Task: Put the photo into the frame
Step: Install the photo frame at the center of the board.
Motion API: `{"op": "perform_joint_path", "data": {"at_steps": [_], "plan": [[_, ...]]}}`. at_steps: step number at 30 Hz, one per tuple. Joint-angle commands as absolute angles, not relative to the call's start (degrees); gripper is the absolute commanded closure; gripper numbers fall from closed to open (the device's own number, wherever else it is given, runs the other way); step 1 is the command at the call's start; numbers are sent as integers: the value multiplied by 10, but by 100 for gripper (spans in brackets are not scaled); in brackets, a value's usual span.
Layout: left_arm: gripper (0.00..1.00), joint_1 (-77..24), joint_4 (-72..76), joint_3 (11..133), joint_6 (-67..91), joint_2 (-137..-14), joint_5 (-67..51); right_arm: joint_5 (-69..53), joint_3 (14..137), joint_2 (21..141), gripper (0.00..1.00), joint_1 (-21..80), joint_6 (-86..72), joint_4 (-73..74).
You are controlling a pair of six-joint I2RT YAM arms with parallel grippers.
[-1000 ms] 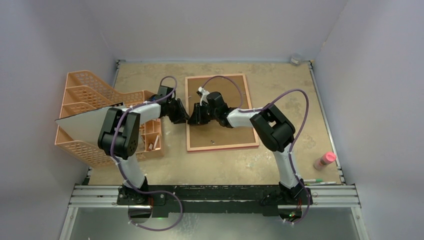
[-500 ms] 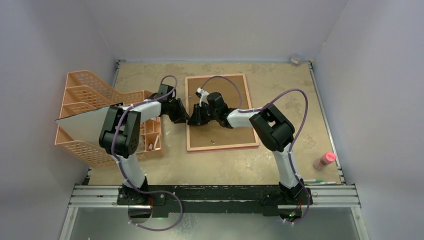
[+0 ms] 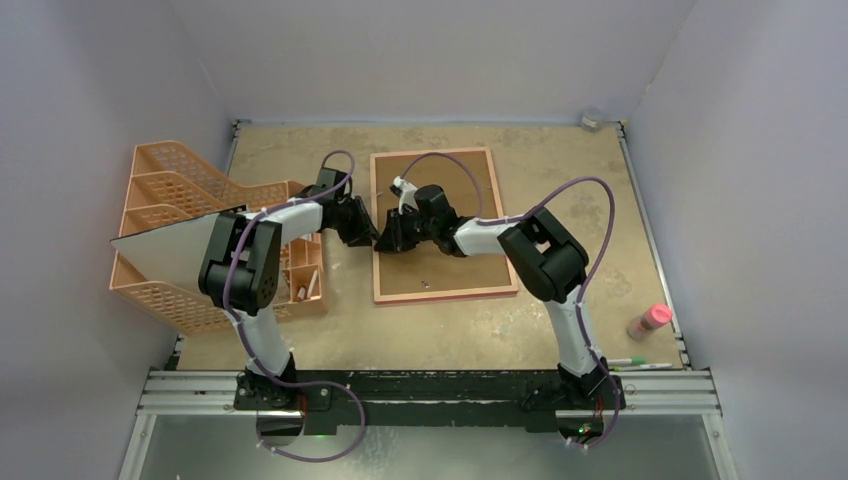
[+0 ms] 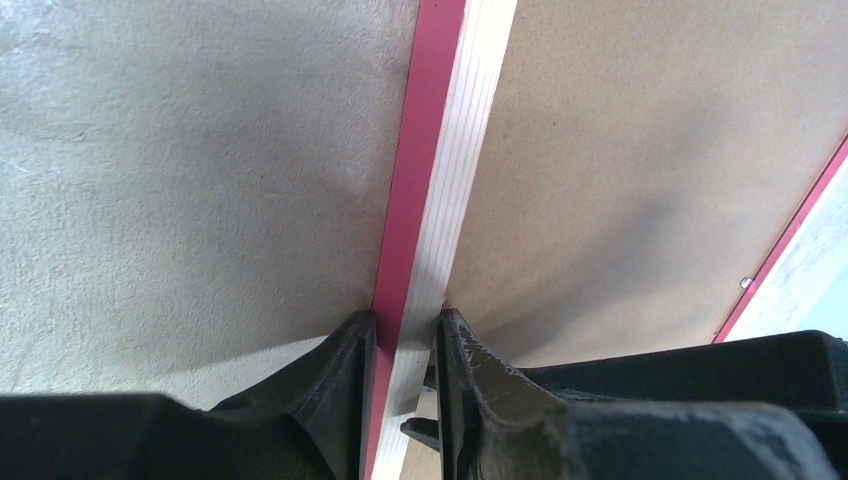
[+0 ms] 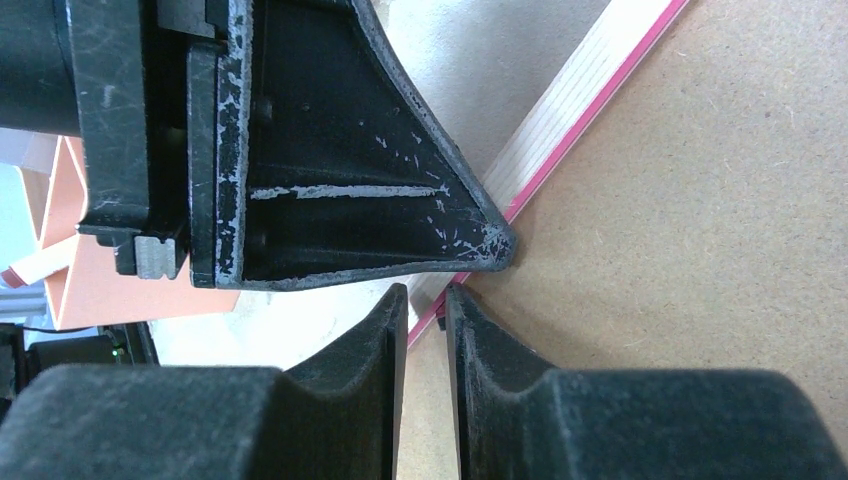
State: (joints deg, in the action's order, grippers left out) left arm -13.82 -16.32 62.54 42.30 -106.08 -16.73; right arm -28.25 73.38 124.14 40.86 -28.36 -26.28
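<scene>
The frame (image 3: 440, 295) lies back-up on the table, with a brown backing board (image 3: 465, 265) inside it. Both grippers meet at its left rail. My left gripper (image 3: 373, 235) is shut on that rail (image 4: 440, 150), one finger on the pink outer side and one on the inner side. My right gripper (image 3: 385, 241) comes from over the board, its narrow jaws (image 5: 427, 295) at the inner edge of the same rail (image 5: 570, 110) just beside the left finger (image 5: 350, 190). The photo (image 3: 165, 245) rests plain side up on the organiser at the left.
An orange mesh organiser (image 3: 170, 175) fills the left side, close to the left arm. A pink bottle (image 3: 650, 320) and pens (image 3: 635, 363) sit at the right near edge. A small round object (image 3: 593, 118) is in the back right corner. Walls enclose three sides.
The right gripper's jaws have narrowed a little at the rail's inner edge. Both arms stay almost where they were, and the frame has not visibly shifted.
</scene>
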Motion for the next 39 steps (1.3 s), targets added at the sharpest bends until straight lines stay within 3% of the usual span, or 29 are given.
{"op": "perform_joint_path", "data": {"at_steps": [1,9,16,26,29,32,39], "plan": [[72,-142,-154,627,419,-1098,-147,-279,718,1266,75,421,-265,-166],[69,-140,-156,639,408,-1089,-159,-220,729,1194,59,407,-318,-131],[61,-140,-143,644,396,-1074,-161,-102,687,1088,55,379,-352,-46],[74,-141,-57,598,410,-1070,-253,8,658,950,51,319,-452,162],[77,-143,-48,594,410,-1067,-263,36,684,940,42,301,-499,241],[79,-147,-37,590,410,-1061,-270,52,715,932,23,298,-568,311],[80,-157,-9,571,415,-1043,-279,14,739,914,20,293,-741,400]]}}
